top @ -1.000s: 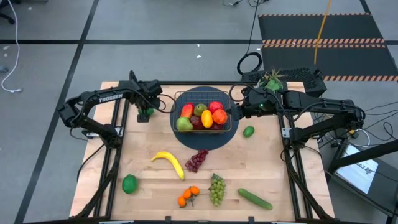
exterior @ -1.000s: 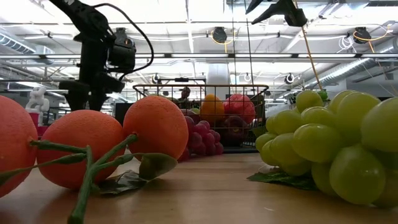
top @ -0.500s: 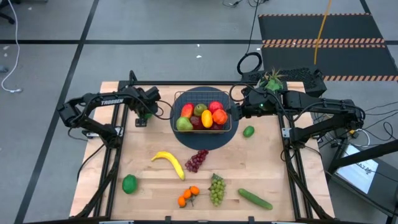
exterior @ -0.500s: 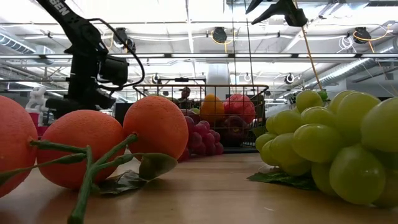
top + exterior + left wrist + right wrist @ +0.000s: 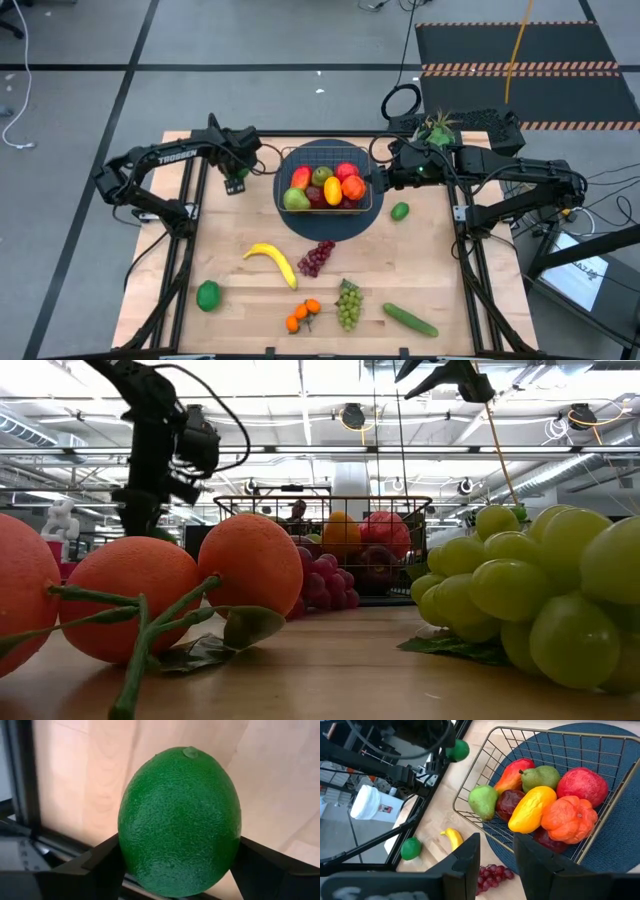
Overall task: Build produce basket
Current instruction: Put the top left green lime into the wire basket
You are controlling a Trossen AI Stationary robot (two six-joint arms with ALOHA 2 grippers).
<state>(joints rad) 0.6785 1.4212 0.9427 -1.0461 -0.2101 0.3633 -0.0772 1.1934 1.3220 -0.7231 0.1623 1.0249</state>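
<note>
Roughly half done, by my reckoning; nearest the front edge of the pale wood table (image 5: 440, 250) lie the leftovers: a glossy green lime (image 5: 208, 295), a cluster of dimpled oranges (image 5: 302, 316) on leafy stems, a bunch of smooth green grapes (image 5: 348, 304) and a long dark cucumber (image 5: 409, 319); a little farther in, a curved yellow banana (image 5: 272, 261), purple grapes (image 5: 316, 257) and a second small lime (image 5: 400, 210); beyond them the basket (image 5: 330, 152), square dark wire mesh with a thin brassy rim, sits on a round dark woven mat (image 5: 345, 228) and already holds a green pear, a red-and-yellow mango, a knobbly orange fruit and red apples; to its left the left gripper (image 5: 236, 178) hangs above the table with a pebbled, egg-shaped lime (image 5: 180, 822) clasped between its dark fingers (image 5: 95, 867), likely bound for the basket; on the other side the right gripper (image 5: 385, 180) waits high above the rim, fingers (image 5: 462, 862) narrowly parted and holding nothing, as far as I can tell
</note>
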